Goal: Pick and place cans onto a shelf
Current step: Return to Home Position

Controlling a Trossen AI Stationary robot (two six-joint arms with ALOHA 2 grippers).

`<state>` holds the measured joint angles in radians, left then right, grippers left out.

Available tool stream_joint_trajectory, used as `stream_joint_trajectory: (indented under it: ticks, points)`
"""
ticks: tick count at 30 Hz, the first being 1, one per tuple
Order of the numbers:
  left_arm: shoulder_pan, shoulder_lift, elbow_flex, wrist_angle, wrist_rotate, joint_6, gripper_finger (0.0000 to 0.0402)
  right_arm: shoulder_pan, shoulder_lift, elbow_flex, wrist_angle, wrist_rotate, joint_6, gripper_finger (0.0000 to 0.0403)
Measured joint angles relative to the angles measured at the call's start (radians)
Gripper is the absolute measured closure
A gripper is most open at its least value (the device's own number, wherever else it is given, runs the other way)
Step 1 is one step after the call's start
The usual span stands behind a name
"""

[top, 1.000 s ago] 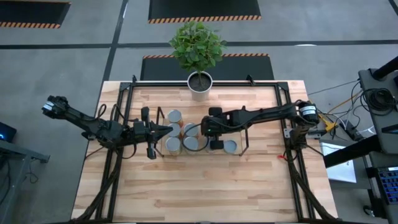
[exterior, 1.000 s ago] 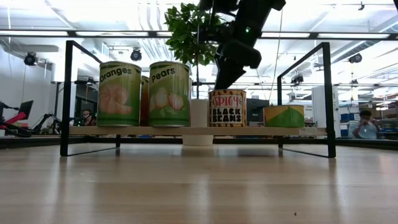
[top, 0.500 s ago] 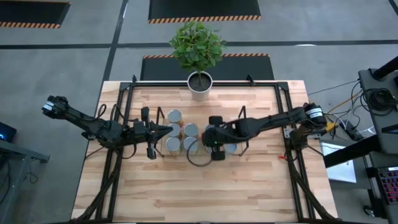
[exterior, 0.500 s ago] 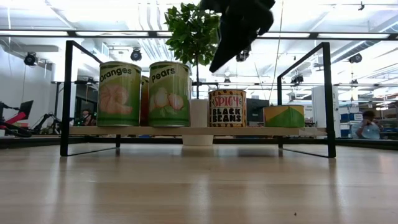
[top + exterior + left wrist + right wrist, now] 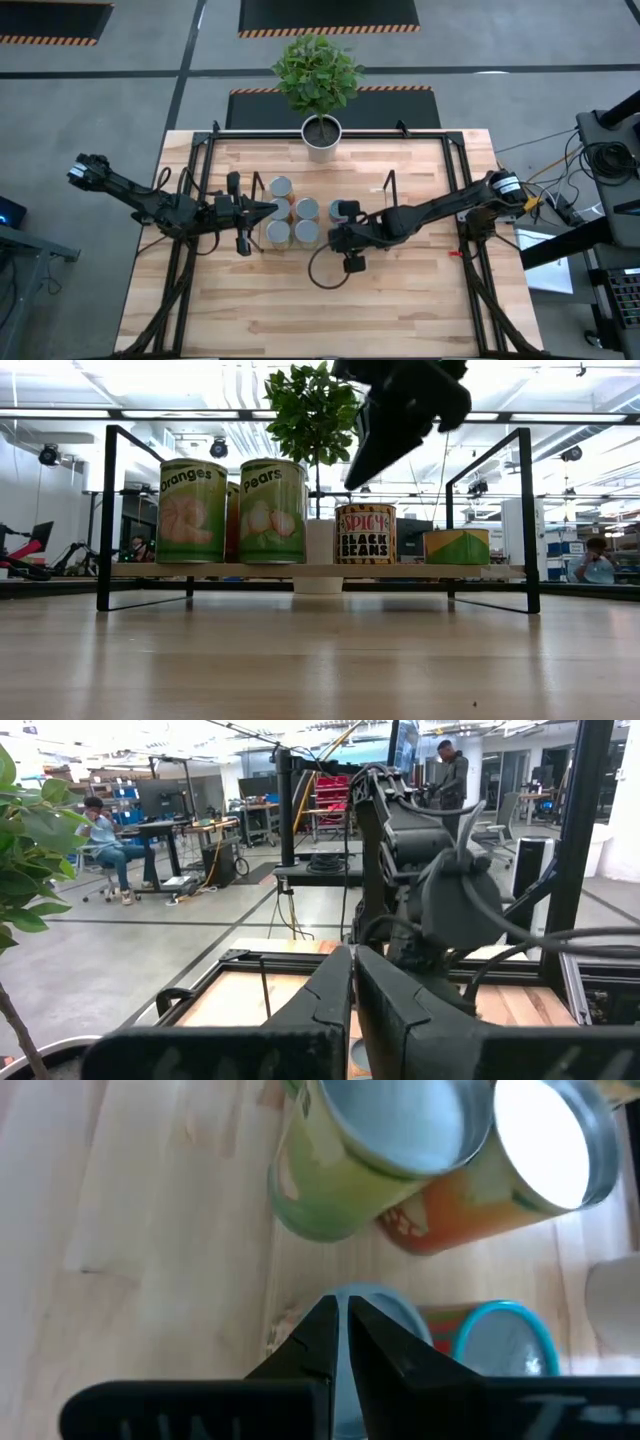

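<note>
Several cans stand on the shelf's wood board [image 5: 300, 570] between its black wire end frames [image 5: 108, 510]. From the front I see an Oranges can [image 5: 192, 510], a Pears can [image 5: 272, 510], a black beans can [image 5: 364, 533] and a short green-yellow can [image 5: 457, 546]. From above their round tops [image 5: 306, 209] show in a cluster. My right gripper [image 5: 326, 237] is shut and empty. It slants down above the cans at the shelf's near side [image 5: 340, 1308]. My left gripper [image 5: 272, 210] is shut and level at the shelf's left end.
A white pot with a green plant [image 5: 321, 135] stands at the far edge behind the shelf. A larger black frame [image 5: 205, 150] borders the table. Bare wood [image 5: 320, 310] fills the near half. People sit and stand in the room beyond.
My right gripper has swung from above the middle of the cans toward the table's near edge. It stayed shut and above the can tops. The cans and my left arm have kept still.
</note>
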<state>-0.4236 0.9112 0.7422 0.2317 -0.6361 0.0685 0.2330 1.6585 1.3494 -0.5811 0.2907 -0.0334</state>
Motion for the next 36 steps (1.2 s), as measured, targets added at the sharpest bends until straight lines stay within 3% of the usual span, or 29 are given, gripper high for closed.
stream_joint_trajectory:
  ticks: [19,28,36]
  points:
    - [0.000,0.000,0.000,0.000,0.000,0.000,0.0402,-0.023,-0.004,-0.062,0.039,0.000,0.009,0.0385]
    - [0.000,0.000,0.000,-0.001,0.000,0.000,0.0402,0.017,-0.106,-0.064,0.044,0.057,0.009,0.0385]
    - [0.000,0.008,0.000,-0.003,0.000,0.010,0.0402,0.072,-0.283,-0.227,0.319,0.057,-0.070,0.0385]
